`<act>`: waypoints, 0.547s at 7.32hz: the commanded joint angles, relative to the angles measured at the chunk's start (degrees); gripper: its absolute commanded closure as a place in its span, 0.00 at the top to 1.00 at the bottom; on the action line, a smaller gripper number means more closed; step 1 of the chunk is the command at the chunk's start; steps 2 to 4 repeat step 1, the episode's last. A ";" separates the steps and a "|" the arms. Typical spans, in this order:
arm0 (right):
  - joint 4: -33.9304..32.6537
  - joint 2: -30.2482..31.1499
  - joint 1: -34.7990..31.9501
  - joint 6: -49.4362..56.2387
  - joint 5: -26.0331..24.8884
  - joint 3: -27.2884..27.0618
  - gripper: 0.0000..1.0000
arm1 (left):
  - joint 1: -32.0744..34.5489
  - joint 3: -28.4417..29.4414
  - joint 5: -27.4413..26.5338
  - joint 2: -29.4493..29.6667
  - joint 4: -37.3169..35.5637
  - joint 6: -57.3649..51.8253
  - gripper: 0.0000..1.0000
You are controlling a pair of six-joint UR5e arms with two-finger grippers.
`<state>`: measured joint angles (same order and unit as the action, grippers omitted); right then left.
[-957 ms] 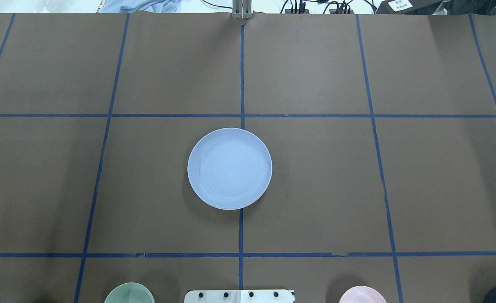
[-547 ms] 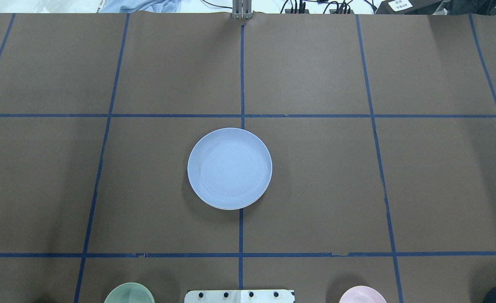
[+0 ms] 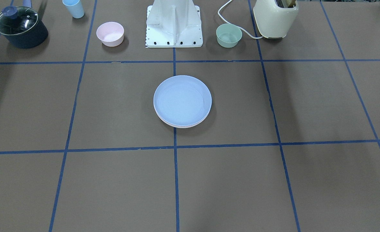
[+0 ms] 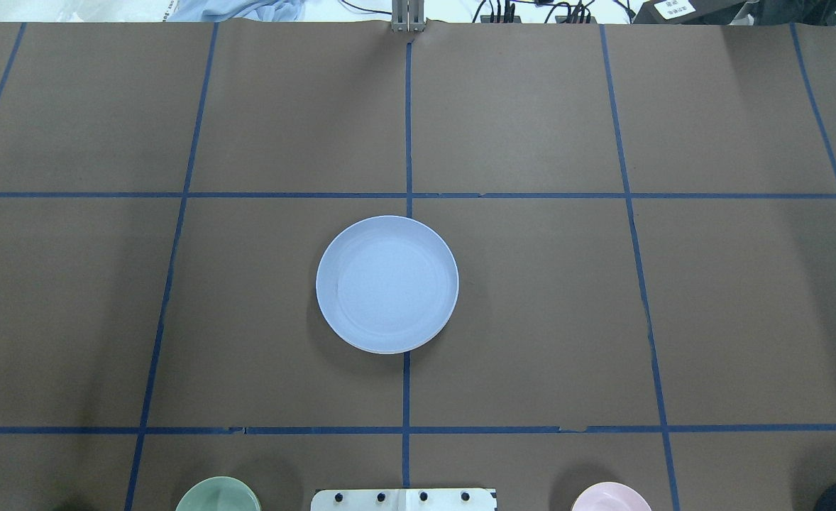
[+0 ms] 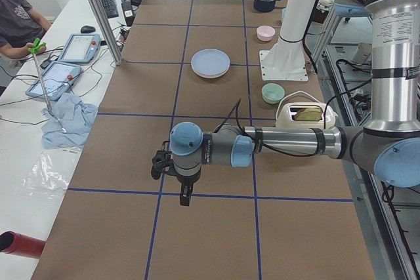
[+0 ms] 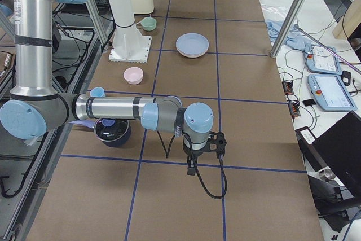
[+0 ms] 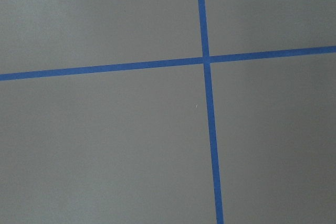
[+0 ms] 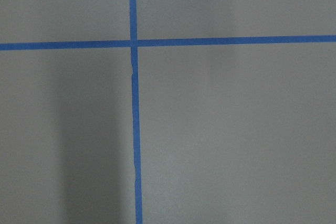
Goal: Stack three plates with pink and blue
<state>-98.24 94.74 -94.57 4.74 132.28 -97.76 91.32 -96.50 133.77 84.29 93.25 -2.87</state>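
The pale blue plate (image 3: 182, 100) lies on top of a stack at the table's centre; it also shows in the overhead view (image 4: 387, 284). A thin pinkish-pale rim (image 3: 181, 126) of the plates below shows under its front edge; I cannot separate the pink plate from the cream-white one. The left gripper (image 5: 185, 195) hangs over bare table far from the stack, seen only in the exterior left view. The right gripper (image 6: 192, 167) hangs over the opposite end, seen only in the exterior right view. I cannot tell whether either is open or shut. Both wrist views show only brown table and blue tape.
Along the robot's side stand a small pink bowl (image 3: 110, 33), a small green bowl (image 3: 229, 35), a light blue cup (image 3: 73, 8), a dark lidded pot (image 3: 20, 27), a cream toaster (image 3: 275, 17) and the white robot base (image 3: 174, 24).
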 commanded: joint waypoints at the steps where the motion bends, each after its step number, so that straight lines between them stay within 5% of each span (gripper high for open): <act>1: 0.07 -0.08 0.00 -0.08 0.00 -0.14 1.00 | 0.00 0.00 0.00 0.00 0.09 -0.03 1.00; 4: 0.07 -0.08 0.00 -0.08 0.00 -0.14 1.00 | 0.00 0.00 0.00 0.00 0.09 -0.03 1.00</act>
